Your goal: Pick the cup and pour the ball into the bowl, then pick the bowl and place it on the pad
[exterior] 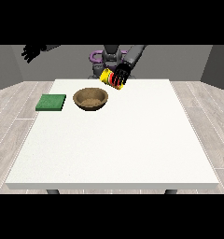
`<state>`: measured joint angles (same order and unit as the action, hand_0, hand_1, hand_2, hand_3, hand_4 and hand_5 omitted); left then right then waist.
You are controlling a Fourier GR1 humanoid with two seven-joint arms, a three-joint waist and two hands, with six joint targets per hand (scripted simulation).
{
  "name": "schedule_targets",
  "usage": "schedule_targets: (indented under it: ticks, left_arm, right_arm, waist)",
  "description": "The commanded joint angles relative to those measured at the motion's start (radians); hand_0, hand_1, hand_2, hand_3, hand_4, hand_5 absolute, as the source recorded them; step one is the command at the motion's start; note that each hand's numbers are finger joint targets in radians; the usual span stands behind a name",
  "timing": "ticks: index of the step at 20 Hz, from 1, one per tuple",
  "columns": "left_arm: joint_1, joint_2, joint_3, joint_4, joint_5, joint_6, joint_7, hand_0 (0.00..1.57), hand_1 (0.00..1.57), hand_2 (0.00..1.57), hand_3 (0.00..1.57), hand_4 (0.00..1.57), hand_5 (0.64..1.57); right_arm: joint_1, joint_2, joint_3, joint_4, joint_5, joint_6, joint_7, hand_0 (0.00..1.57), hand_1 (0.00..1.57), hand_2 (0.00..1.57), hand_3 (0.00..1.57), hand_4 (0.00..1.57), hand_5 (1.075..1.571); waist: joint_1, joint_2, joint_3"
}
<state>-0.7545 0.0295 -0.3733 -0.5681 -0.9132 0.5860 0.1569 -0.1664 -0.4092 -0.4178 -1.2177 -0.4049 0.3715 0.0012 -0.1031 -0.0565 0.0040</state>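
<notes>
The hand at the view's right [122, 71] has its fingers curled round the cup [112, 78] — a yellow and red cup carried above the table near the far edge, tipped so that its mouth points up and towards the view's left. Just beyond that mouth, nearer the camera and to the left, the brown bowl [91, 99] stands on the table [132, 140] in its far half, apart from the cup and lower. The ball cannot be made out, neither in the cup nor in the bowl, so I can't tell how far the pouring has got, and take it as not surely done. To do it well, the cup's mouth should sit over the bowl's middle rather than over its near rim — from here the cup looks short of the bowl, towards the far edge, so a small carry leftward and forward would seem wise before tipping further. The tilt should grow slowly, so the ball rolls out and does not bounce over the rim. The green pad [51, 102] lies flat by the left edge, just beside the bowl, waiting for the later step. The hand at the view's left [31, 51] is raised well off to the left of the table, holding nothing; its fingers look spread and relaxed.
</notes>
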Motion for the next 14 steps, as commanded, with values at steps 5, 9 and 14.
schedule_targets:
  ticks: [5, 9, 14]
  left_arm:
    - [-0.186, -0.029, -0.17, 0.006, -0.204, -0.152, 0.346, 1.33, 1.33, 1.57, 1.57, 1.41, 1.554]
    - [-0.255, -0.029, -0.264, 0.052, -0.331, -0.252, 0.463, 1.49, 1.49, 1.57, 1.57, 1.19, 1.561]
    - [-0.278, -0.029, -0.34, 0.018, -0.398, -0.387, 0.485, 0.73, 0.73, 1.57, 1.57, 1.01, 1.57]
  right_arm:
    - [-0.061, 0.009, 0.027, 0.081, 0.032, 0.019, -0.051, 0.0, 0.0, 0.0, 0.15, 0.7, 1.559]
    - [-0.074, 0.044, 0.043, 0.092, 0.042, 0.003, -0.069, 0.0, 0.0, 0.0, 0.25, 0.7, 1.555]
    - [-0.126, 0.033, 0.051, 0.113, 0.047, -0.013, -0.044, 0.0, 0.0, 0.0, 0.3, 0.7, 1.555]
  waist:
    - [-0.023, 0.015, -0.0027]
    - [-0.046, 0.002, -0.002]
    - [-0.038, 0.02, -0.0032]
